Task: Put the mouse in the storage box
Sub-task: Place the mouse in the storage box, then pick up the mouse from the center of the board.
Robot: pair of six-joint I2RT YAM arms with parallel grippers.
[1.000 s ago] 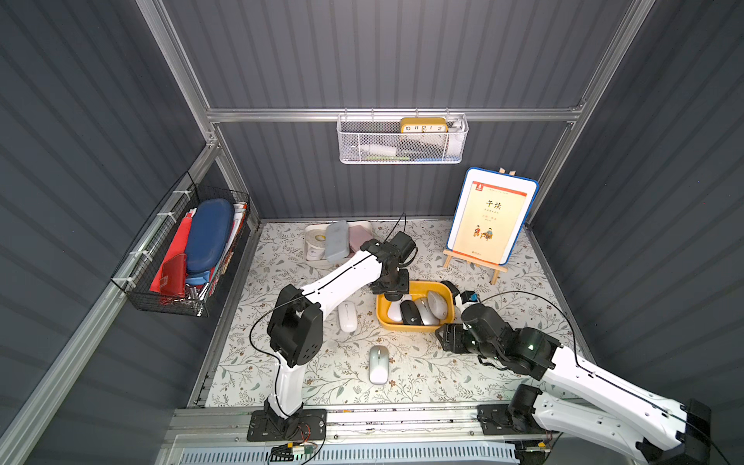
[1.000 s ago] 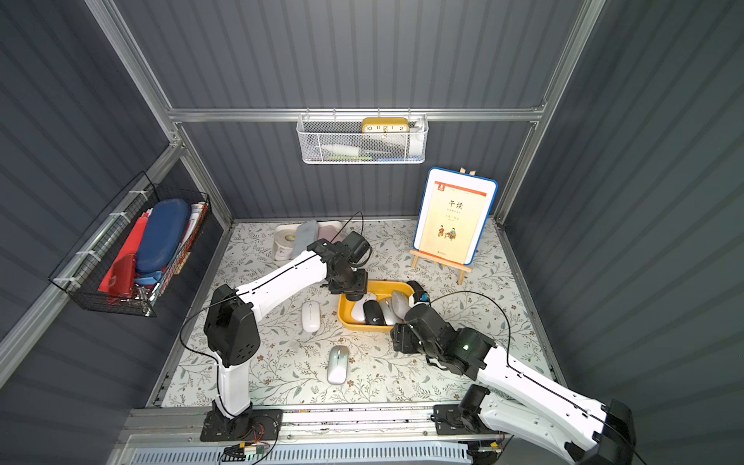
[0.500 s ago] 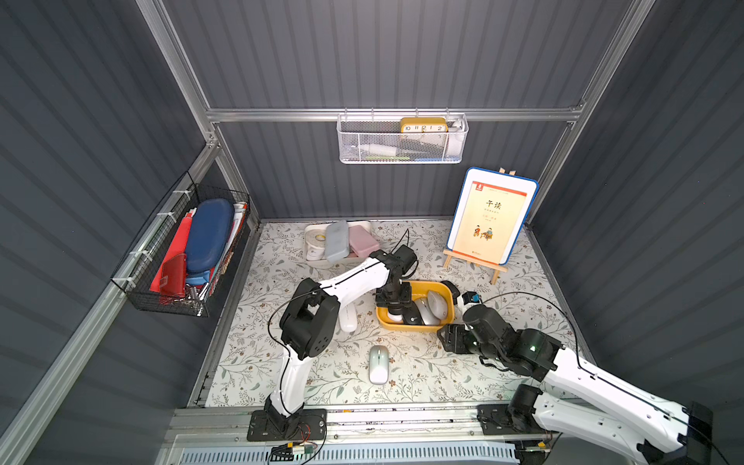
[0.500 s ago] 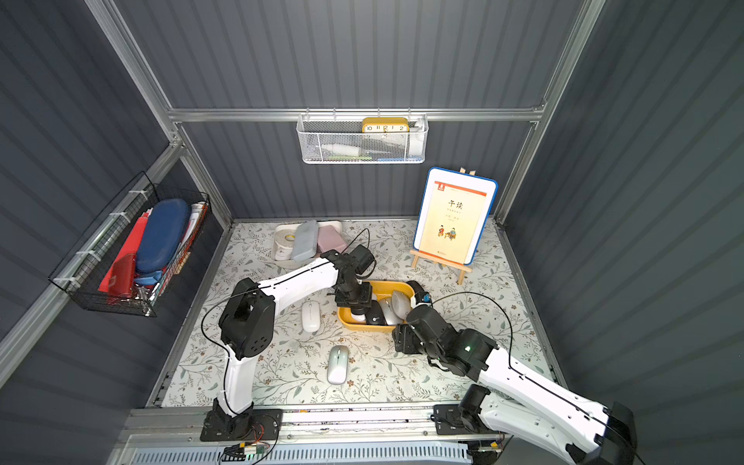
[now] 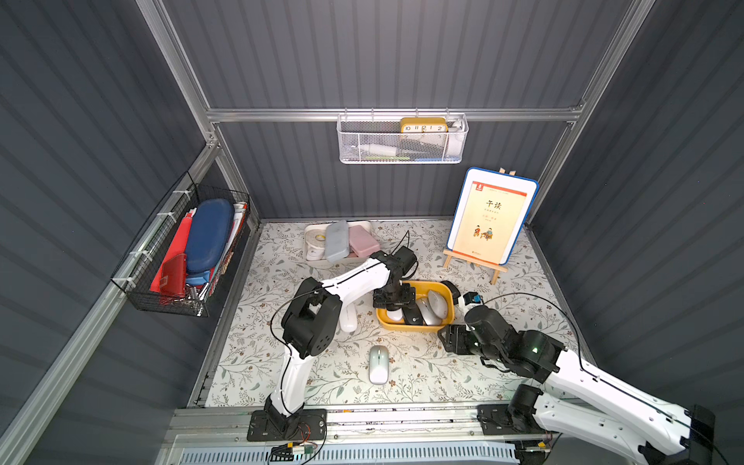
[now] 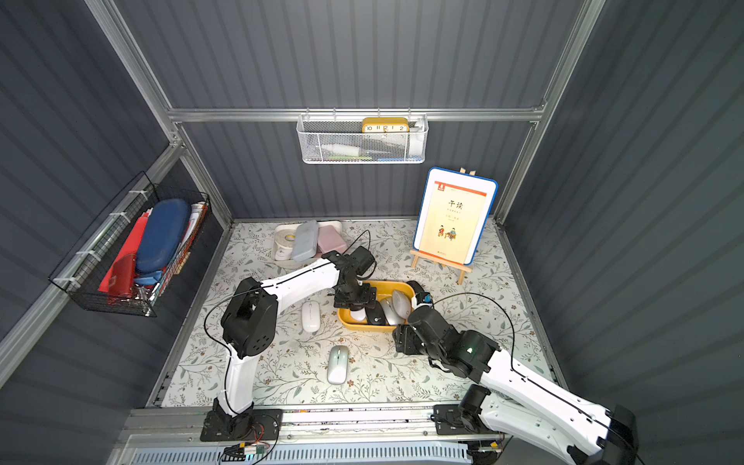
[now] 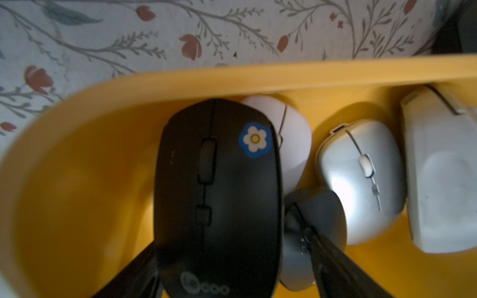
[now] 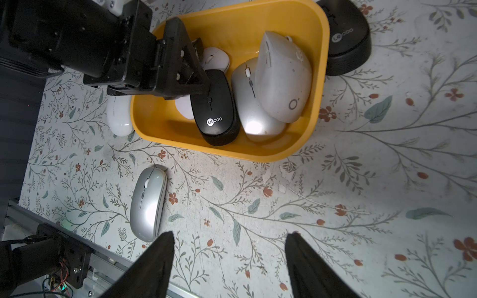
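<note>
Left gripper (image 7: 229, 240) is hanging inside the storage box (image 7: 258, 74), with its jaws standing wider than the black mouse (image 7: 216, 185) between them. One of the fingers (image 7: 335, 260) is showing a gap from the mouse's flank, so I am reading this as no grip.

The black mouse is lying in the box, partly over a small white mouse (image 7: 291, 144), with a silver mouse (image 7: 361, 180) alongside. Its long axis is running along my fingers' reach. I am therefore judging the exit to be straight up, since sideways drift would be dragging a finger against it or a neighbour.

Right gripper (image 8: 229, 234) is hovering off the box's near side, jaws apart, nothing between them.

Next candidate: a flat white mouse (image 6: 310, 316) is lying on the mat just beside the box wall on my left arm's side, long axis parallel to that wall. Left arm is nearer.
</note>
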